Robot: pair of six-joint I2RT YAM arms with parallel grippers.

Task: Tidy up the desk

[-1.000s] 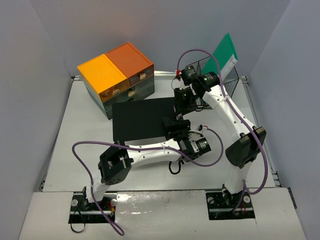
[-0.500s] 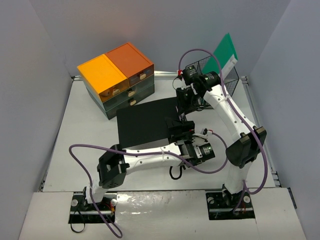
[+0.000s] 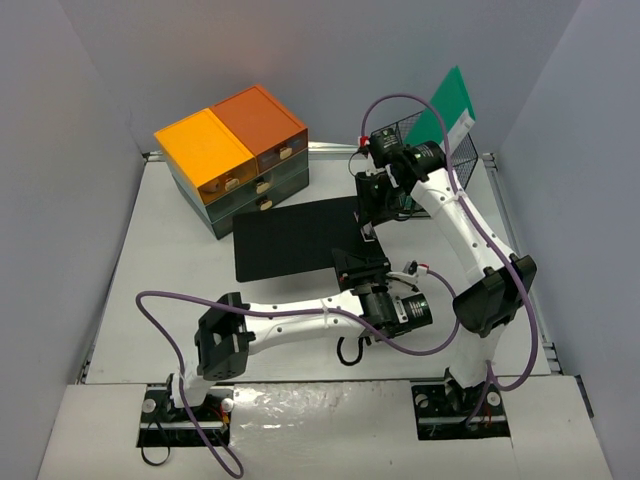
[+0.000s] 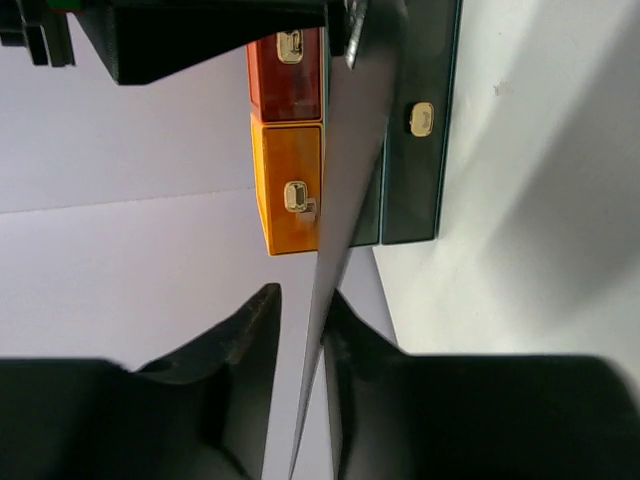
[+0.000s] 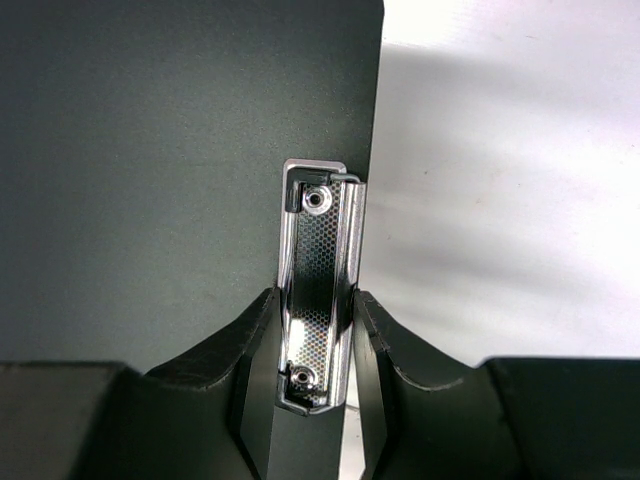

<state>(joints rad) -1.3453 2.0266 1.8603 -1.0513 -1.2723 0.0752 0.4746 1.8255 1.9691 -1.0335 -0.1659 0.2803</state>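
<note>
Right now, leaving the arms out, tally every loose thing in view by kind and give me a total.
Black clipboard: 1
Drawer unit, orange on top: 1
Black wire basket: 1
Green folder, standing in the basket: 1
Total: 4

— Anything legible here?

— Nothing. The metal clip (image 5: 318,240) between the fingers (image 5: 250,345) of the right claw (image 5: 315,300) carries only a dimpled pattern (no stamp I can make out), and the white strip (image 3: 458,123) on the green folder (image 3: 450,95) beyond that claw is too small to read.

— The drawer unit (image 4: 290,190) ahead of the left claw (image 4: 303,300)?

— Plain fronts, no lettering.
</note>
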